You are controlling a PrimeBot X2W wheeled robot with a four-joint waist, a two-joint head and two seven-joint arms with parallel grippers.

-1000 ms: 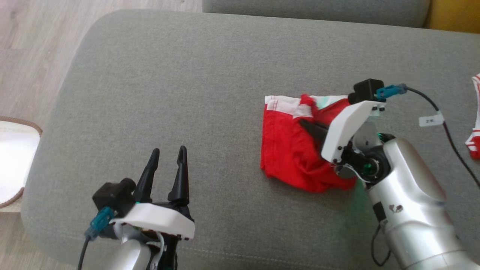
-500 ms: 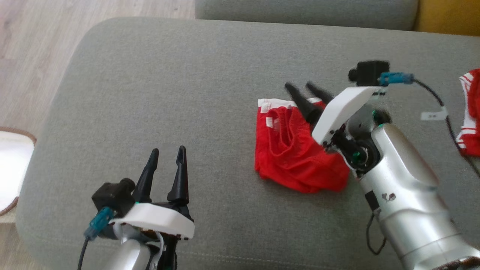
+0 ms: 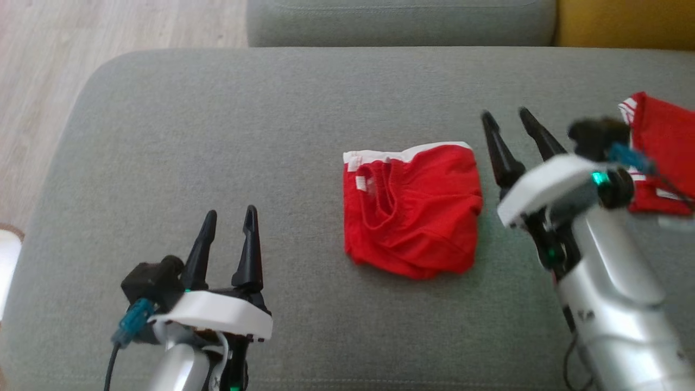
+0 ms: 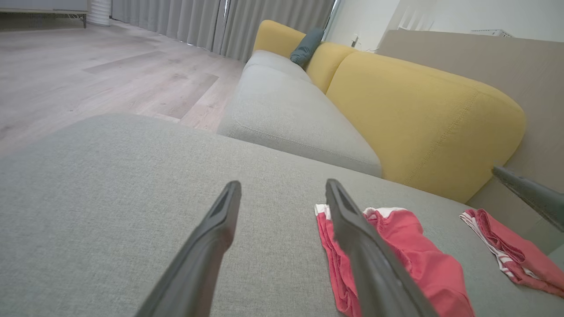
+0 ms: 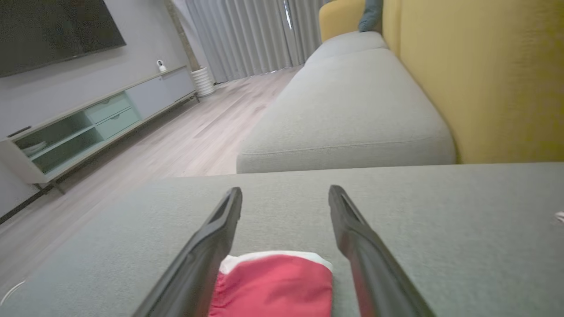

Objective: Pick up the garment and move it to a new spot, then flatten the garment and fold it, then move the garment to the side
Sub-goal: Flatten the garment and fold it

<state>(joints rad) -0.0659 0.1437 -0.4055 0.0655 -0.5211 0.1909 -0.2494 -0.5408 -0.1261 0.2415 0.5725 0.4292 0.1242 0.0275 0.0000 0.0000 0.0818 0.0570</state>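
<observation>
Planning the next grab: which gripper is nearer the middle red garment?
Right. The right gripper is just right of the garment; the left gripper is farther off, to its lower left.

Left gripper (image 3: 231,212), right gripper (image 3: 505,113): two long tapered black fingers (image 3: 248,250) each, white wedge housing (image 3: 217,317), black camera block (image 3: 149,279), teal connector (image 3: 130,326), dark cable (image 3: 111,364). Silver forearm (image 3: 613,293), small green light (image 3: 597,177) at wrist, dark marking (image 3: 586,314) on casing.

garment (image 3: 412,209) lies on cushion (image 3: 217,136) | right hand (image 3: 505,112) just beside it, empty | left hand (image 3: 231,210) well apart
</observation>
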